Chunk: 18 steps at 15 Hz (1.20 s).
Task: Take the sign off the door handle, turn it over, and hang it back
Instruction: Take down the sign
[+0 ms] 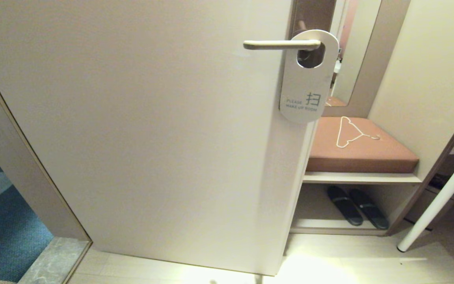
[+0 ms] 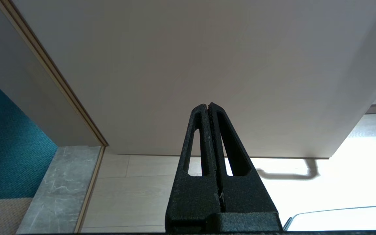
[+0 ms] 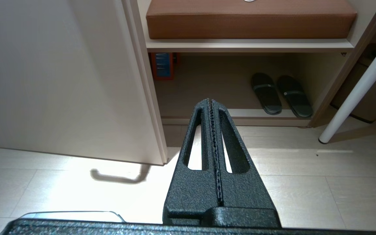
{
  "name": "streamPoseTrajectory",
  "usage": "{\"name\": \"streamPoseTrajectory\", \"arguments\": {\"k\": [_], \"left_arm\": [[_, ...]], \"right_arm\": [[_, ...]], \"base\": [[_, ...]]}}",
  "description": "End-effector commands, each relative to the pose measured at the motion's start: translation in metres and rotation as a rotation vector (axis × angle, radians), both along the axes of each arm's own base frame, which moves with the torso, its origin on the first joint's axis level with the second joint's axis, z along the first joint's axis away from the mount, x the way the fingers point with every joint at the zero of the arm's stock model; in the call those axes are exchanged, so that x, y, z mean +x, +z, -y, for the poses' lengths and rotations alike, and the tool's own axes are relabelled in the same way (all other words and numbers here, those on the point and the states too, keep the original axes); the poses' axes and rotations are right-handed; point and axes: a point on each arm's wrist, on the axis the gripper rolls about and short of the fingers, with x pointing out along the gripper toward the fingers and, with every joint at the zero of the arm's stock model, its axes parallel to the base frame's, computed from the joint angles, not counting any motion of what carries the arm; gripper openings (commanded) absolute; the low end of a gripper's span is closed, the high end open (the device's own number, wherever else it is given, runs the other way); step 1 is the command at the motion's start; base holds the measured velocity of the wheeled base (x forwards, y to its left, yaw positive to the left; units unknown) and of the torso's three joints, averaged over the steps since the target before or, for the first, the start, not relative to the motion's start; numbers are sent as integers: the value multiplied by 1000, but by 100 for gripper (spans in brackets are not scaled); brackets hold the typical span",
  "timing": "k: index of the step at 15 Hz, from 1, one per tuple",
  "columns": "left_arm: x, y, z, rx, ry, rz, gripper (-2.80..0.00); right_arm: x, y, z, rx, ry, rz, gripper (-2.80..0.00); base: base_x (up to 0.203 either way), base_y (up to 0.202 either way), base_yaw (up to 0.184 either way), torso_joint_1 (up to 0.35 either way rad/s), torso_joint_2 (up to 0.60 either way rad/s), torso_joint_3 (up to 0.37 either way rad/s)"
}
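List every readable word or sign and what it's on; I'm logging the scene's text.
"PLEASE MAKE UP ROOM": on the sign, white side outward, hanging on the door handle.
"扫": large character on the same sign.
Orange-and-blue item under the bench: markings too blurred to read.

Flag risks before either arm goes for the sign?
1. The sign hangs by its hole near the door handle base, at the door edge; it must slide along the lever, so it may snag.
2. A dropped sign could land by the slippers.
3. Left claw and right claw are shut, low; open before grasping.
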Motion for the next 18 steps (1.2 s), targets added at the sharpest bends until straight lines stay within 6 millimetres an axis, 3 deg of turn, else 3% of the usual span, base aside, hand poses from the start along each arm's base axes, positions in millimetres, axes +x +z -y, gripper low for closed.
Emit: {"name": "streamPoseTrajectory", "arguments": {"k": [1, 18], "left_arm": [[-7, -4, 0, 3, 5, 60, -280], [-14, -7, 0, 8, -9, 132, -280]], "right_arm": [[0, 0, 0, 1, 0, -1, -280], [0, 0, 0, 1, 0, -3, -280]], "base": [[0, 0, 0, 0, 0, 0], [0, 0, 0, 0, 0, 0]]}}
